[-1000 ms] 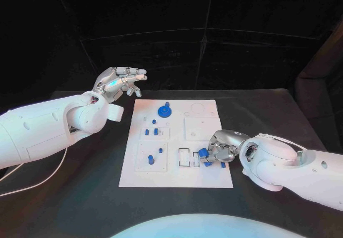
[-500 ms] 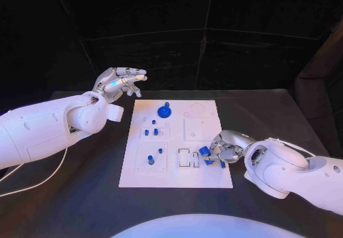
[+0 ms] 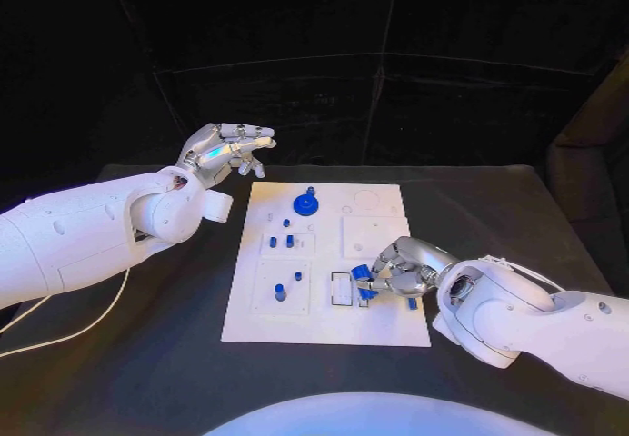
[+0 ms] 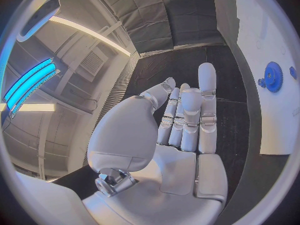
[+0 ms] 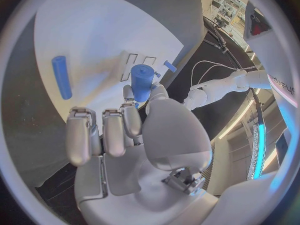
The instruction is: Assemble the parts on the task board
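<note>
The white task board [image 3: 328, 322] lies in the middle of the table. My right hand [image 3: 397, 271] hovers at its near right part and pinches a blue cylinder [image 3: 364, 285] [image 5: 142, 82] between thumb and a finger, next to the black-outlined slots [image 3: 342, 289]. A second blue cylinder [image 3: 412, 303] [image 5: 61, 77] lies loose on the board [image 5: 94, 35] just beside that hand. A blue gear [image 3: 305, 203] [image 4: 273, 76] stands at the far end, and several small blue pegs [image 3: 278, 292] stand in the left blocks. My left hand [image 3: 231, 145] [image 4: 184, 120] is raised off the far left corner, fingers apart, holding nothing.
The black table [image 3: 157, 354] surrounds the board, with bare surface on both sides and in front. A thin white cable [image 3: 79, 331] trails over the near left of the table under my left arm. Black curtains close off the back.
My right hand has shifted slightly left with the blue cylinder, bringing it closer to the outlined slots. The left hand has stayed where it was.
</note>
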You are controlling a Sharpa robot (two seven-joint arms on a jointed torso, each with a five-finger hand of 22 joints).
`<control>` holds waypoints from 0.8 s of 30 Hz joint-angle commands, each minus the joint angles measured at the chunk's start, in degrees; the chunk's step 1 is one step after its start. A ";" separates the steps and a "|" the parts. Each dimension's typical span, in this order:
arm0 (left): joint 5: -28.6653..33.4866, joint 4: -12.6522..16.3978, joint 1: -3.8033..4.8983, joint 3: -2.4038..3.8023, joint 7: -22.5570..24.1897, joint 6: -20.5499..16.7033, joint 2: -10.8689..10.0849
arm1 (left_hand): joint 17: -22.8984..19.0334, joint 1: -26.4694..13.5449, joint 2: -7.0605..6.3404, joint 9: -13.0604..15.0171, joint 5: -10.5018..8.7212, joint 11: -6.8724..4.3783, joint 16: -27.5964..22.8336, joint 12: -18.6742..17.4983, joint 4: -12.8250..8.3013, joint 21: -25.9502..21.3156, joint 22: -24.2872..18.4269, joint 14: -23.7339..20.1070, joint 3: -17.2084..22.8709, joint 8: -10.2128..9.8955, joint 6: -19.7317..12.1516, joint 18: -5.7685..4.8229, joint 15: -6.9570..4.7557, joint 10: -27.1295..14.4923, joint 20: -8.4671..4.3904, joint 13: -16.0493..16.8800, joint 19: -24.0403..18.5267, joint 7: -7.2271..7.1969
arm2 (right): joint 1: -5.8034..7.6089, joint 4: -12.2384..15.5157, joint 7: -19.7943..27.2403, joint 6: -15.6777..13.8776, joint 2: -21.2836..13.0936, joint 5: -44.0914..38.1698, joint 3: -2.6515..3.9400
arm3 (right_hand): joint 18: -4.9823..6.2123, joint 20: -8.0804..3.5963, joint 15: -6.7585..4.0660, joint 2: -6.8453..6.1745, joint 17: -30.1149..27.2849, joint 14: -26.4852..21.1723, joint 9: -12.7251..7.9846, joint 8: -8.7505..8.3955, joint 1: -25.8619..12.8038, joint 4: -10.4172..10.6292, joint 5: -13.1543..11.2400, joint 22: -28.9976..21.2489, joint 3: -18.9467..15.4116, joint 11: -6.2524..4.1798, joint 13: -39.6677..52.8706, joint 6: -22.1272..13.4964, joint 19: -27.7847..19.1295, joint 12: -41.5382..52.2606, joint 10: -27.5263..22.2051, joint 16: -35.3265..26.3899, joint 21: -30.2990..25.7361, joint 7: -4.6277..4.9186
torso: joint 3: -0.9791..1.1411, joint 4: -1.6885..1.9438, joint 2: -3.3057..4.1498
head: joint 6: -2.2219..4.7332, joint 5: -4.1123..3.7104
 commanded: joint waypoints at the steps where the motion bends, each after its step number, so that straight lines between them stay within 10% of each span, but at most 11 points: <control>1: 0.20 0.15 0.09 0.04 0.27 0.65 0.01 | -0.03 0.09 0.04 0.04 0.04 -0.04 -0.25 0.36 0.07 -0.23 -0.08 -0.38 -0.35 0.27 -0.35 1.17 -0.01 -0.40 0.30 0.03 -0.23 -0.04 | 0.08 -0.51 -0.28 0.35 1.08 1.74 0.03 | -0.33 -0.11 -0.36 0.37 -0.05 2.91 0.16 -0.26 -0.38 0.07 0.10 5.35 -0.50 -0.08 -0.04 0.68 0.15 -0.27 0.44 0.25 0.16 -0.35 | -0.02 -0.06 0.10 | -0.05 0.12; 24: 0.20 0.56 0.14 0.04 0.21 0.52 -0.12 | -0.03 0.09 0.04 0.04 0.04 -0.04 -0.25 0.36 0.07 -0.23 -0.08 -0.38 -0.35 0.27 -0.35 1.17 -0.01 -0.40 0.30 0.03 -0.23 -0.04 | 0.11 -3.17 -5.98 2.80 6.79 -0.59 0.03 | -0.29 -0.46 -0.76 1.24 -0.43 2.83 1.47 -0.42 -4.77 0.33 -4.90 5.25 -4.04 -0.59 -0.17 2.27 0.07 -1.67 0.50 -0.14 0.04 -0.95 | 0.07 -0.17 0.02 | -0.52 0.72</control>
